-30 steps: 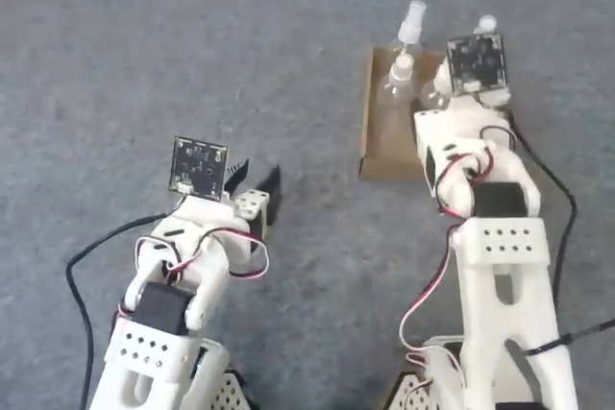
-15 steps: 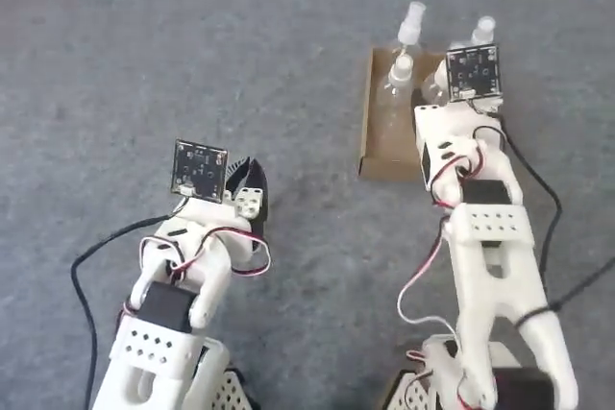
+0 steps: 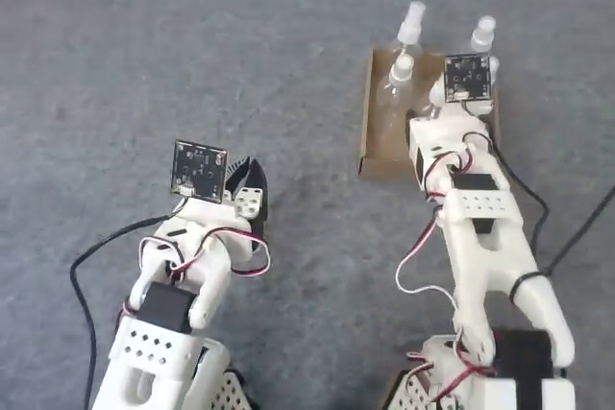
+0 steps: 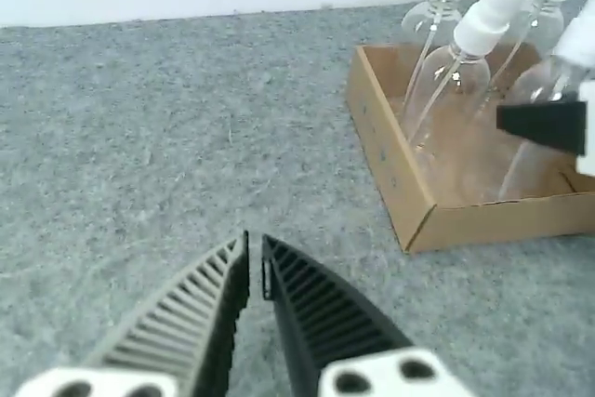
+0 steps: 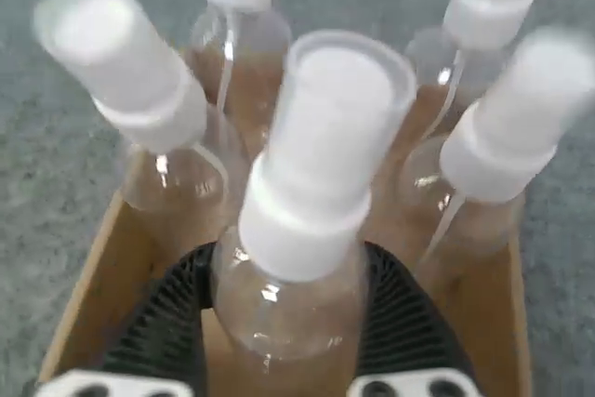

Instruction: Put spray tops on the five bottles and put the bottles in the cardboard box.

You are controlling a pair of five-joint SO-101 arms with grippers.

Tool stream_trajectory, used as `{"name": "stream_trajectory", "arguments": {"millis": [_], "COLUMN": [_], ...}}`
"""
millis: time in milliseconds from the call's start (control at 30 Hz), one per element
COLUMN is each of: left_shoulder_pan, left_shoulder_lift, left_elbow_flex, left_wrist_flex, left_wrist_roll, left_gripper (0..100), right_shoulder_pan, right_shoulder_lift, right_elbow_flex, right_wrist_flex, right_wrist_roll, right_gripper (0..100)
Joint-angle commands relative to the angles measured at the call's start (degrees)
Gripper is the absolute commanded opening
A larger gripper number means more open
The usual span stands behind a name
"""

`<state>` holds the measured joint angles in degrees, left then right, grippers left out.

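Over the cardboard box point(image 3: 370, 132) my right arm point(image 3: 471, 208) stretches out. Its gripper point(image 5: 288, 276) is shut on a clear bottle point(image 5: 288, 323) with a white spray top point(image 5: 325, 137), held low inside the box point(image 5: 84, 295). Around it stand several other capped bottles, such as one bottle point(image 5: 121, 72) to one side and another bottle point(image 5: 521, 127) opposite. My left gripper point(image 4: 256, 258) is shut and holds nothing, low over the grey carpet short of the box point(image 4: 409, 220). From above, the left gripper point(image 3: 252, 189) sits well left of the box.
Grey carpet point(image 3: 144, 64) covers the table, with wide bare room left of the box and between the arms. Two capped bottles point(image 3: 413, 21) rise at the box's far end. Cables point(image 3: 423, 237) trail beside the right arm.
My left gripper has gone from open to shut. My right arm has come down over the box, lowering its bottle among the others.
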<state>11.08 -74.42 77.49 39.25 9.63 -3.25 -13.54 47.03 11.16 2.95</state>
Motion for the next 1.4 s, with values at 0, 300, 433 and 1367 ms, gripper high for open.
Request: {"name": "stream_trajectory", "arguments": {"millis": [0, 300, 433, 1367], "left_shoulder_pan": [-0.2, -0.2, -0.2, -0.2], "left_shoulder_lift": [-1.1, -1.1, -1.1, -1.1], "left_elbow_flex": [-0.5, -0.5, -0.5, -0.5], "left_wrist_flex": [-1.7, -1.7, -1.7, -1.7], "left_wrist_roll": [0.3, 0.3, 0.3, 0.3], "left_gripper": [1, 1, 1, 1], "right_shoulder_pan": [0.4, 0.2, 0.2, -1.6], "right_shoulder_lift": [0.6, 2.6, 2.6, -3.8], "right_elbow_flex": [-3.0, -3.0, -3.0, -3.0], "right_wrist_flex": [-1.8, -1.8, -1.8, 2.2], "right_wrist_roll": [-0.4, -0.4, -0.4, -0.4], "right_gripper": [0.6, 0.7, 0.7, 18.8]}}
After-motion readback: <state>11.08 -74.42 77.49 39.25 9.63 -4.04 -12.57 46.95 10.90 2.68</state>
